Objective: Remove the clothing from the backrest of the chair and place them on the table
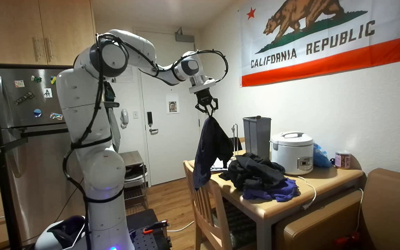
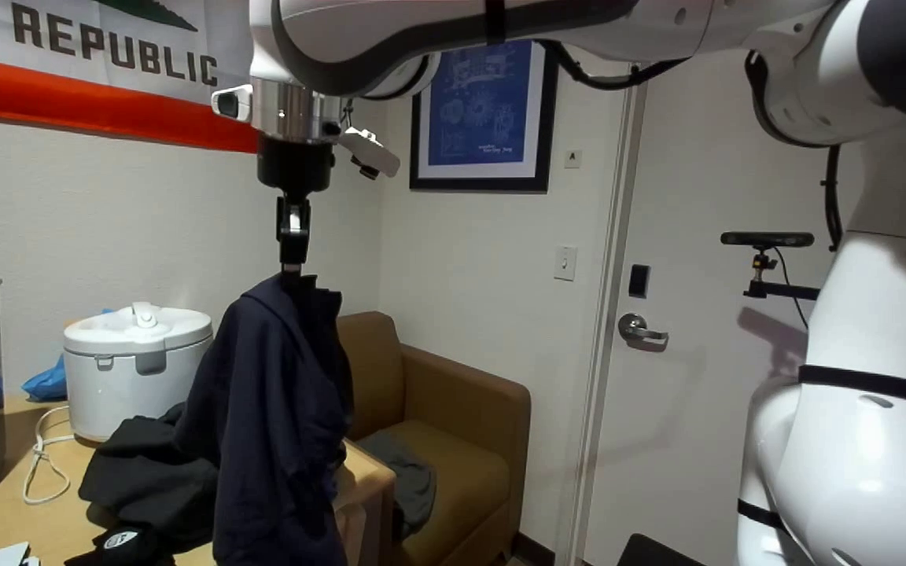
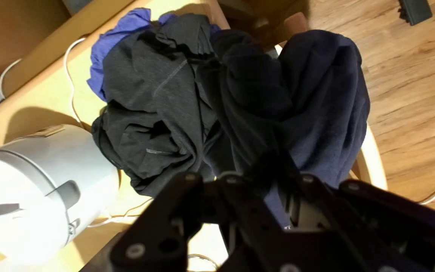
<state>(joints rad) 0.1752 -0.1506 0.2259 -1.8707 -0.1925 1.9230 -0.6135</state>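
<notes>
Dangling directly below the hand [image 1: 210, 114], the navy garment [image 1: 208, 151] is pinched firmly at its top; in an exterior view its lower folds overlap the chair [image 1: 219, 208], contact unclear. Beside it, the black garment [image 1: 255, 173] lies heaped on the table [image 1: 335, 178], partly over a violet-blue cloth [image 1: 273, 192].

Pale walls [image 1: 377, 114], California flag [image 1: 328, 34], wood-grain floor [image 1: 173, 196], steel refrigerator [image 1: 43, 159], white door [image 1: 175, 146], brown armchair [image 2: 461, 448]

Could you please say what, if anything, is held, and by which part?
The gripper holds the navy garment by its upper end; the rest hangs below.
</notes>
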